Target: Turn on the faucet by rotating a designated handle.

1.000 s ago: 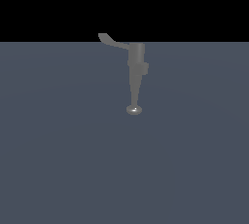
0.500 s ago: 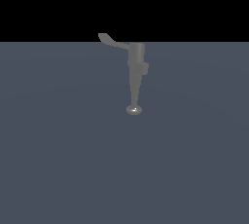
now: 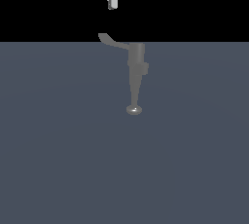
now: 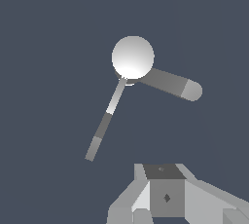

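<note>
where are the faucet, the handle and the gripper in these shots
faucet [image 3: 135, 74]: exterior view, on its body.
handle [image 3: 108, 39]: exterior view, on the curved lever.
gripper [image 3: 113, 1]: exterior view, at the fingertips above the handle.

One faucet [image 3: 136, 72], one handle [image 3: 111, 40], one pincer [image 3: 112, 0].

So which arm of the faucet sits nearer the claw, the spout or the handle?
The handle: its paddle end juts toward the exterior view's left, just below the claw. The faucet runs its spout away, down to the shiny tip.
</note>
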Motion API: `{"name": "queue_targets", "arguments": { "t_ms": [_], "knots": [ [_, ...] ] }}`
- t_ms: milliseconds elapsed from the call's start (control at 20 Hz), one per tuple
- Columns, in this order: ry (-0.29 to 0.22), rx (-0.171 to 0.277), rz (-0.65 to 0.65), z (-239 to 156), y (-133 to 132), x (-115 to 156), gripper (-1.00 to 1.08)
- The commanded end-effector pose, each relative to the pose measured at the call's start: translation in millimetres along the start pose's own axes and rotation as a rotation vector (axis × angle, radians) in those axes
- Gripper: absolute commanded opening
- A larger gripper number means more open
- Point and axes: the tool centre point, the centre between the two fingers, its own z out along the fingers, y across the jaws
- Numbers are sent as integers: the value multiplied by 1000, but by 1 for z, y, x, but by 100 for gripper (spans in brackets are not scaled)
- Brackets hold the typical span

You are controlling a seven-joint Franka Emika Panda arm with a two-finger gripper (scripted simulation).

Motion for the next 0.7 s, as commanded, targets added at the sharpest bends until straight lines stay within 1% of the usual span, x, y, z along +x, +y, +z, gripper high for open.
{"name": "queue_targets", "arguments": {
  "t_ms": [0, 350, 650],
  "knots": [
    [10, 0, 65, 11, -14, 4, -100],
    [46, 1, 234, 41, -51, 12, -100],
    [74, 5, 336, 62, -72, 16, -100]
  ]
}}
